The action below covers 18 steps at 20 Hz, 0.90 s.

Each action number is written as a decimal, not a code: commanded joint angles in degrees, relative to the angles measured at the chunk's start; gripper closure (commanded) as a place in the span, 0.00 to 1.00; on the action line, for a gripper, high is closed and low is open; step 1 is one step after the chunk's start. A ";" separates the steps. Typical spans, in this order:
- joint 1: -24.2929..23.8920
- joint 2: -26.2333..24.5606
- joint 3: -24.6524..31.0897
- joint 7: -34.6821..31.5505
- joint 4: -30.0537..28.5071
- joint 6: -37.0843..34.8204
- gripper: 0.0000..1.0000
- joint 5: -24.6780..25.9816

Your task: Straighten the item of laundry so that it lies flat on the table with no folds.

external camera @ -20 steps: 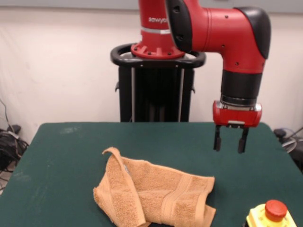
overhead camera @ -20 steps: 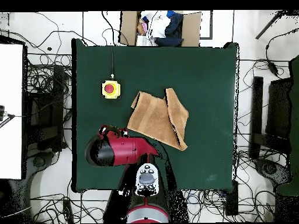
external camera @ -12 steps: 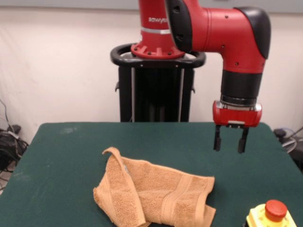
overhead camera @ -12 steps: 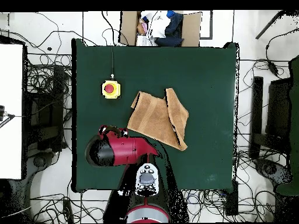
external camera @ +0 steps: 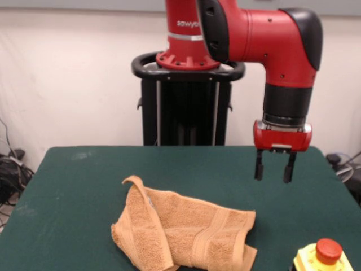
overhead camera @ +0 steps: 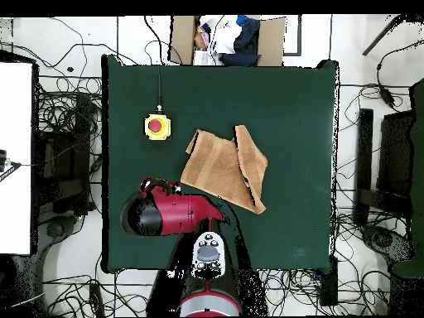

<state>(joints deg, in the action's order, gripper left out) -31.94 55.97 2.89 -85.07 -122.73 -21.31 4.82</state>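
Note:
The orange-tan towel [external camera: 180,231] [overhead camera: 225,167] lies crumpled on the dark green table [external camera: 79,192] [overhead camera: 281,99]. One side is folded over the rest and a corner stands up; a woven band runs across it. My gripper [external camera: 274,179] hangs open above the table, to the right of the towel and well apart from it, with nothing between its fingers. From overhead, the red arm [overhead camera: 170,212] covers the gripper.
A yellow box with a red button [external camera: 324,257] [overhead camera: 156,126] sits on the table near the towel, its cable running to the table edge. A cardboard box holding clothes [overhead camera: 228,37] stands beyond the table. Cables litter the floor around.

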 commanded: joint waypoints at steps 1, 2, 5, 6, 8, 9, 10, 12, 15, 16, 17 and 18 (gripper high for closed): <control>2.15 -1.06 -1.32 -11.97 -0.54 -0.46 0.00 -1.91; -0.25 -0.42 -0.84 -9.47 -1.18 -0.38 0.00 -1.42; -4.64 0.90 -0.37 -4.64 -1.08 -1.63 0.00 0.16; -5.51 1.08 -0.45 -4.55 -1.15 -1.73 1.00 0.82; -7.12 1.46 0.01 -3.06 -1.45 -1.77 1.00 1.46; -7.92 1.65 0.24 -2.31 -1.61 -1.79 1.00 1.77; -10.08 1.85 1.63 -0.23 -1.78 -2.01 1.00 2.20; -14.08 1.54 3.02 3.90 -0.31 -3.32 1.00 3.89; -18.48 0.60 5.39 7.50 0.98 -4.53 1.00 5.87; -19.11 1.09 6.17 6.11 0.49 -4.44 0.00 7.06; -18.24 1.39 5.61 4.92 0.31 -3.71 0.00 7.37; -17.36 1.69 5.06 3.72 0.13 -2.99 0.00 7.69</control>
<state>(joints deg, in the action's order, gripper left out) -49.27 56.26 2.86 -85.07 -122.39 -21.30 7.59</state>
